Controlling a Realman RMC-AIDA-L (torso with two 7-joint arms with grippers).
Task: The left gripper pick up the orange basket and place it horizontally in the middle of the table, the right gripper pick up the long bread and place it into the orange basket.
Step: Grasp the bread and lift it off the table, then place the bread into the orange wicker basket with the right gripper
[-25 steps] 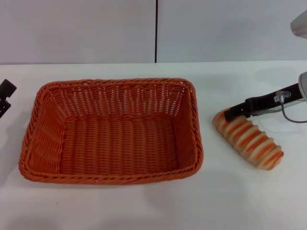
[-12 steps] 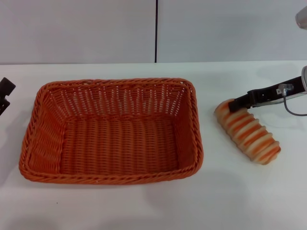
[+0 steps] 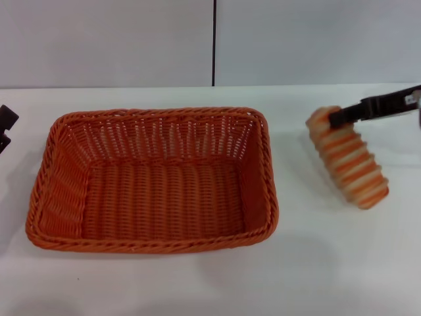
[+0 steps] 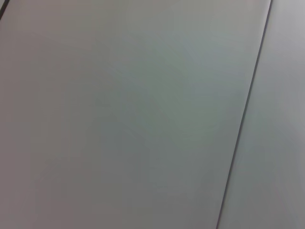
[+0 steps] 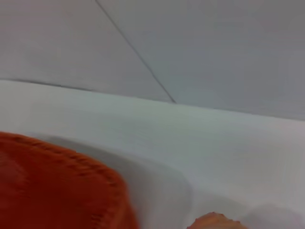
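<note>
The orange basket lies lengthwise across the middle of the white table, and it holds nothing. To its right, the striped long bread hangs tilted above the table. My right gripper is shut on the bread's far upper end. In the right wrist view, a corner of the orange basket and the tip of the long bread show. My left gripper sits at the left edge of the head view, apart from the basket.
A grey wall with a dark vertical seam runs behind the table. The left wrist view shows only that wall.
My right gripper has risen and moved back with the long bread. The bread has left the table and now hangs steeper, slightly farther right. The basket and left gripper stay put.
</note>
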